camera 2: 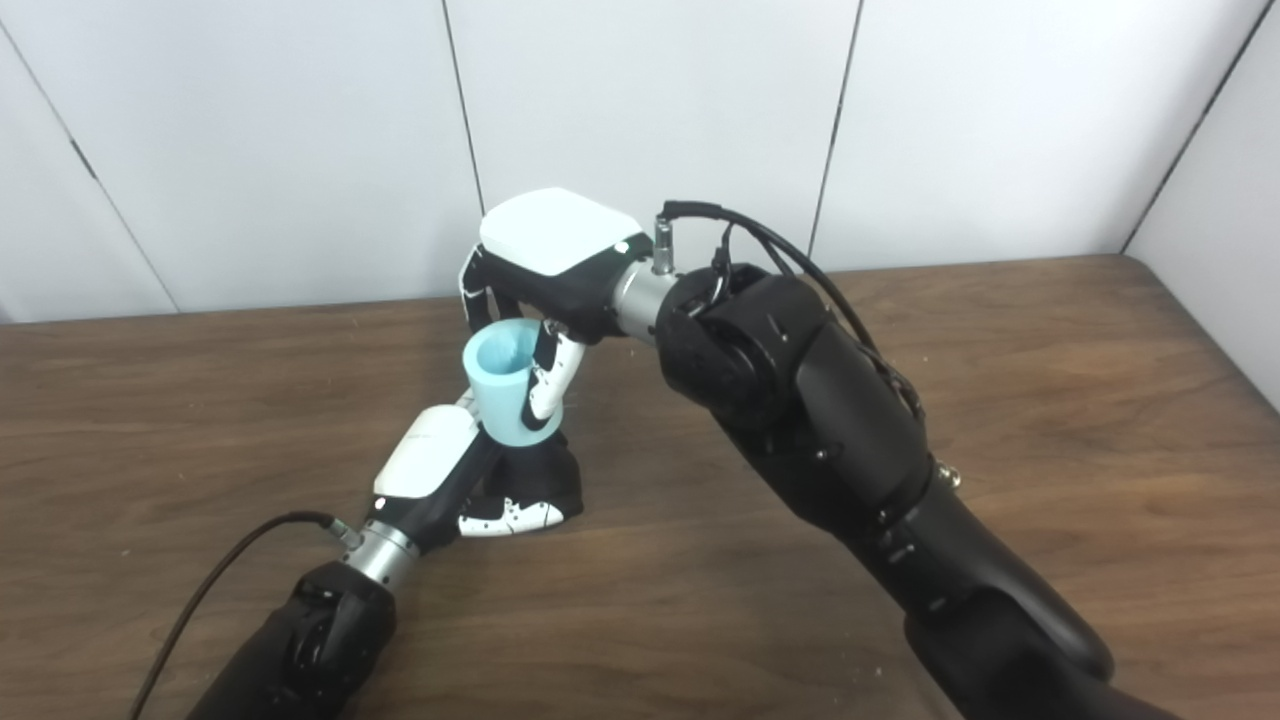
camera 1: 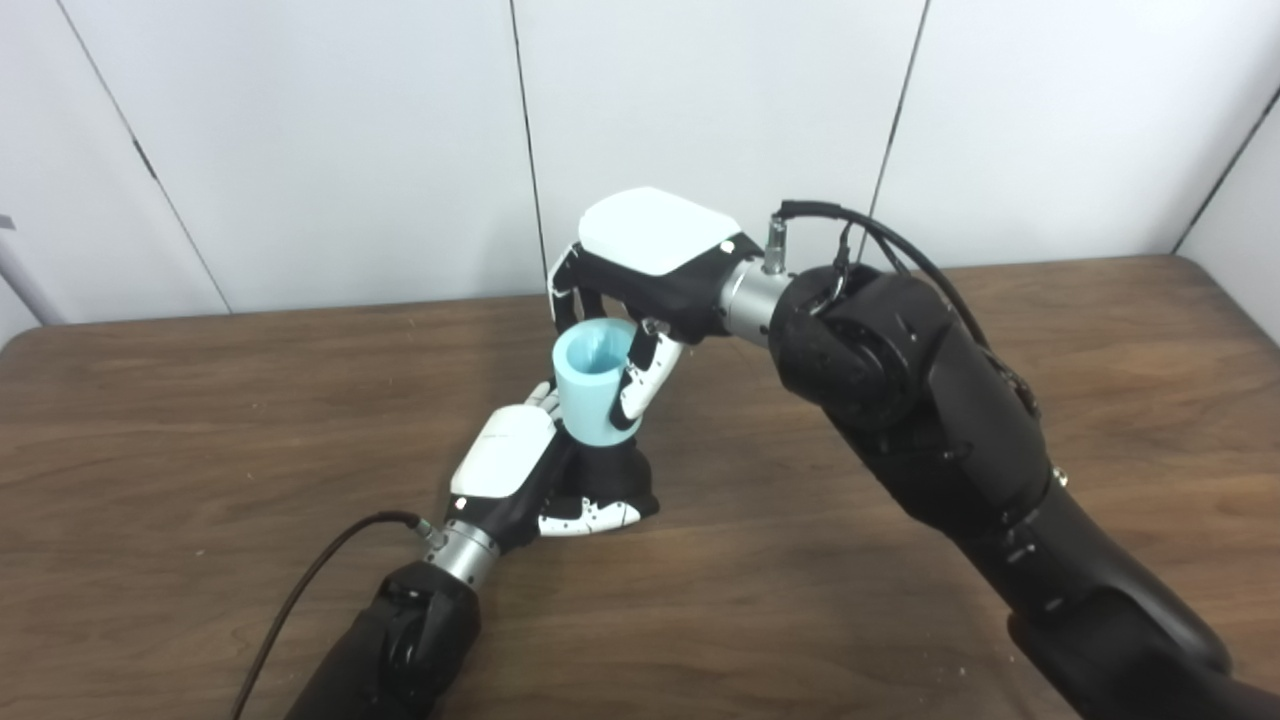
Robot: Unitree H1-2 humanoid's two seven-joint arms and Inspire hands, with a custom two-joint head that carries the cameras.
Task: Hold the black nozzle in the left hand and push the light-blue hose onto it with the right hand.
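The light-blue hose (camera 1: 592, 381) is a short open tube, standing nearly upright with its mouth facing up. My right hand (camera 1: 640, 262) reaches around it from the right and is shut on it, fingers wrapped around its sides. Under the hose sits the black nozzle (camera 1: 618, 478), its wide base resting on the table; the hose's lower end meets its top. My left hand (camera 1: 520, 465) is shut on the nozzle from the left, thumb along its base. How far the nozzle's top reaches into the hose is hidden.
The brown wooden table (camera 1: 200, 420) stretches to both sides, with white wall panels behind it. A black cable (camera 1: 310, 580) trails from my left wrist. My right forearm (camera 1: 950, 450) crosses the table's right half.
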